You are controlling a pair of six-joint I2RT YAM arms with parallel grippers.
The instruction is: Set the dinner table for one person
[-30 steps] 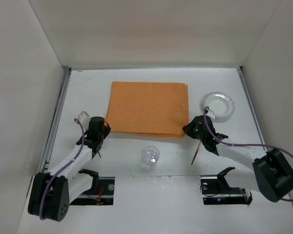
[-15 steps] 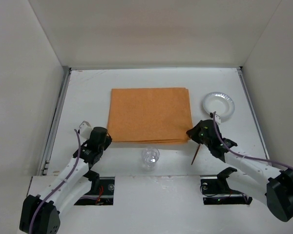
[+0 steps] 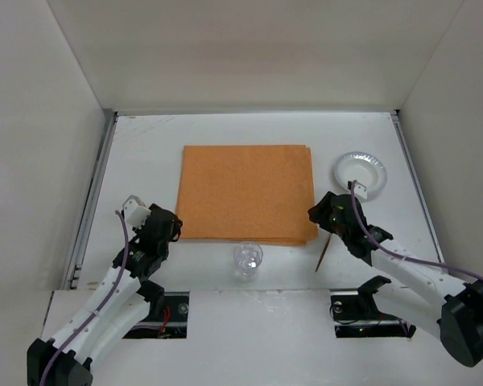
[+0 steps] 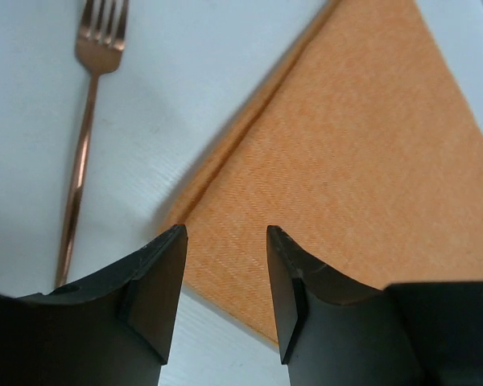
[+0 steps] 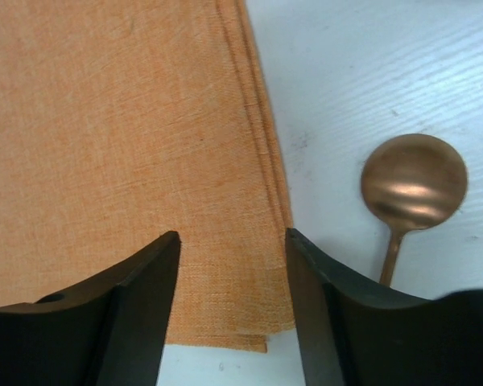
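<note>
An orange cloth placemat (image 3: 248, 193) lies flat and square on the white dinner table (image 3: 145, 153). My left gripper (image 3: 167, 229) hovers over the mat's near left corner (image 4: 249, 265), open, with nothing between its fingers (image 4: 157, 281). A copper fork (image 4: 84, 137) lies on the table left of that corner. My right gripper (image 3: 322, 215) is open above the mat's near right corner (image 5: 249, 314), empty as well. A copper spoon (image 5: 413, 181) lies just right of the mat; its handle (image 3: 322, 256) shows in the top view.
A clear drinking glass (image 3: 247, 259) stands on the table just in front of the mat's near edge, between the two arms. A white plate (image 3: 359, 173) sits to the right of the mat. White walls close in the table on three sides.
Both grippers have opened and let go of the placemat's near corners. The mat, tilted a second ago, now lies straight and slightly nearer. Both wrists drew back a little.
</note>
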